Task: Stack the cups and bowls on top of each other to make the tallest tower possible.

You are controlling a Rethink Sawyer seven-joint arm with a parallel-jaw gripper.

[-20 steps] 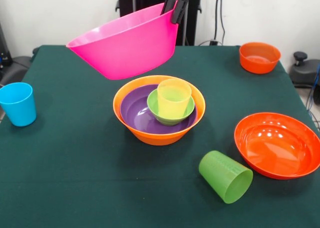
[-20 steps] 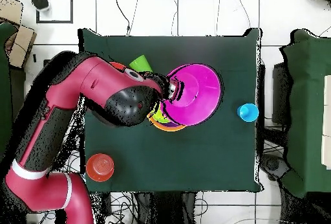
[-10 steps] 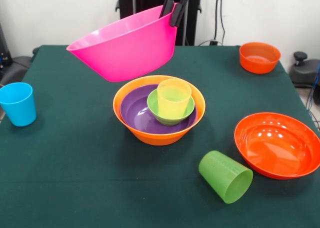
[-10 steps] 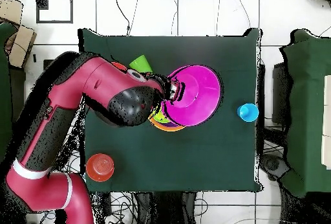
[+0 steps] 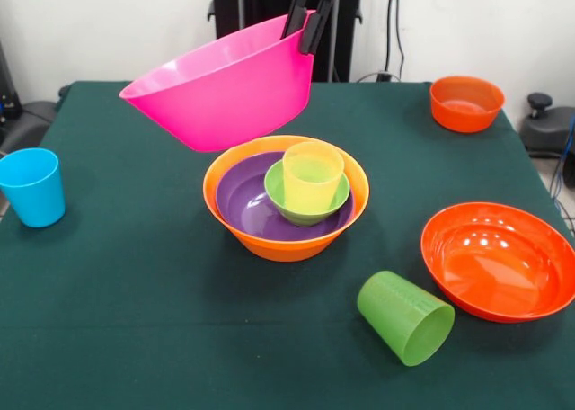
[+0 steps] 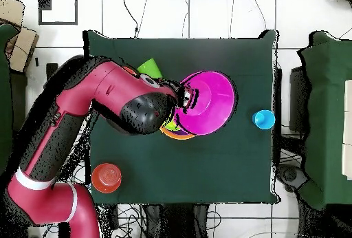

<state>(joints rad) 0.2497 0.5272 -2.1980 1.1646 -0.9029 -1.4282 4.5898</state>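
1. Above the tower point(image 5: 286, 199) we see the pink bowl point(image 5: 225, 88) tilted in the air.
2. We see the gripper point(image 5: 306, 19) jaws pinching its rim.
3. Contact with the tower seems absent, though we can't be certain.

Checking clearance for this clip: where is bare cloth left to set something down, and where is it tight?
Open cloth: the front-left stretch between the blue cup and the orange bowl stack, and the far strip before the small orange bowl. Crowded: the front right, where the tipped green cup nearly meets the red-orange bowl, and the centre, under the pink bowl held by the gripper.
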